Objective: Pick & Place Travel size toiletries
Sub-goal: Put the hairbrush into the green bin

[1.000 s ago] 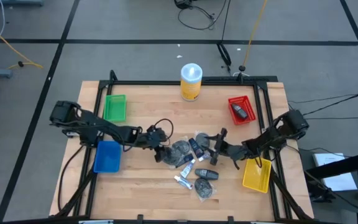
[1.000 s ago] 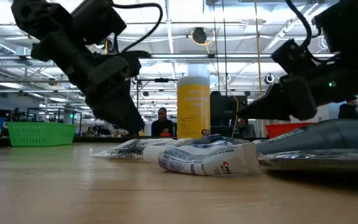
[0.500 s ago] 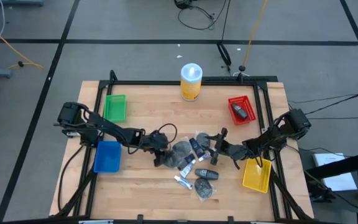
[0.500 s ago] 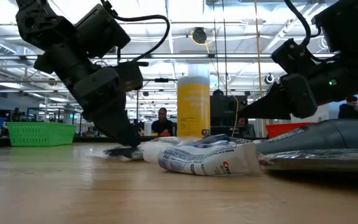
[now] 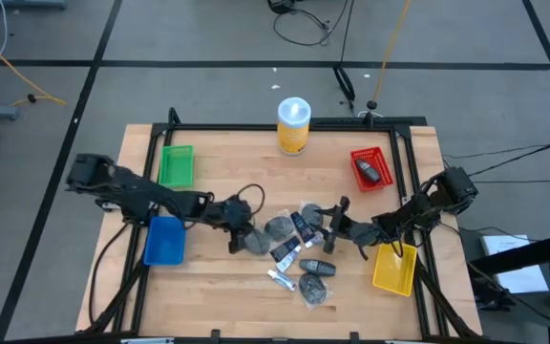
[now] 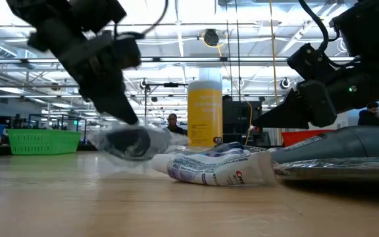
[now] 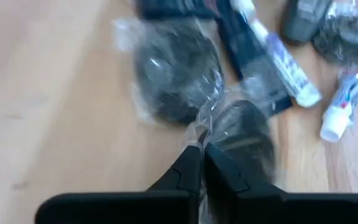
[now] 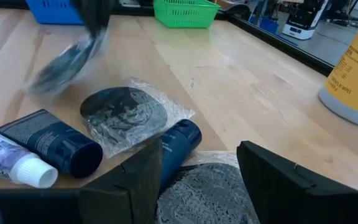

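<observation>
The travel size toiletries [image 5: 299, 253] lie in a loose pile at the table's middle: round dark packets in clear wrap, small black bottles and thin white tubes. My left gripper [image 5: 240, 239] is at the pile's left side, shut on one dark round packet [image 6: 129, 141]. That packet hangs just above the wood. A second packet [image 7: 173, 81] lies flat beyond it. My right gripper [image 5: 330, 222] stands open at the pile's right side, low over a packet [image 8: 126, 112] and a black bottle [image 8: 179, 140], touching nothing. My left gripper pinches the clear wrapper's edge [image 7: 205, 124] of the packet between its two fingertips. The fingers slant down from the table's left. The packet hangs below and ahead of the fingers, tilted and lifted clear of the table.
A green bin [image 5: 177, 164] and a blue bin [image 5: 165, 239] stand at the left. At the right are a red bin [image 5: 370, 167] with a dark item in it and a yellow bin [image 5: 394, 268]. A tall yellow canister [image 5: 294, 124] stands at the far edge.
My left gripper has gone down onto the pile's left side and shut on the packet's wrapper. It has then risen and drawn back toward the table's left. The packet, which lay on the table, now hangs clear of it.
</observation>
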Motion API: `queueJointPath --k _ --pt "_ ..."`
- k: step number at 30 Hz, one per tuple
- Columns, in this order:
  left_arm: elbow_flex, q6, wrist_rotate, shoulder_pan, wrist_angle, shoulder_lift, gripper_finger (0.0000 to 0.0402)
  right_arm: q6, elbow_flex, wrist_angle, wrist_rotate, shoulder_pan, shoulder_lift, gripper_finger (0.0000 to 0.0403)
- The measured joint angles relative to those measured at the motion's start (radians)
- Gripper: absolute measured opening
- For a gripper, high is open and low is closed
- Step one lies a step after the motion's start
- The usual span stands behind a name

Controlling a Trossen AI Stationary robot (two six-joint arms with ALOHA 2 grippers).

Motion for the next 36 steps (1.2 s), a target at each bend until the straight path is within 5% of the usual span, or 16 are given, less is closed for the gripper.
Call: queueJointPath --k 4,9,17,22,36 --pt "0.04 -0.031 -0.153 -0.003 -0.25 -0.16 0.0004 0.016 0.0 -0.01 0.0 0.0 0.0 0.02" --pt "0.128 -0.134 -0.478 -0.022 -0.666 -0.314 0.0002 0.026 0.0 -0.016 0.0 0.0 0.0 0.02" --pt "0.207 -0.344 -0.936 -0.009 -1.169 -0.41 0.0002 0.028 0.0 -0.015 0.0 0.0 0.0 0.02" --pt "0.208 -0.538 -0.997 0.066 -1.418 -0.367 0.0002 0.029 0.0 -0.015 0.0 0.0 0.0 0.02" --pt "0.208 -0.626 -1.008 0.332 -1.412 0.025 0.0001 0.052 0.0 -0.015 0.0 0.0 0.0 0.02"
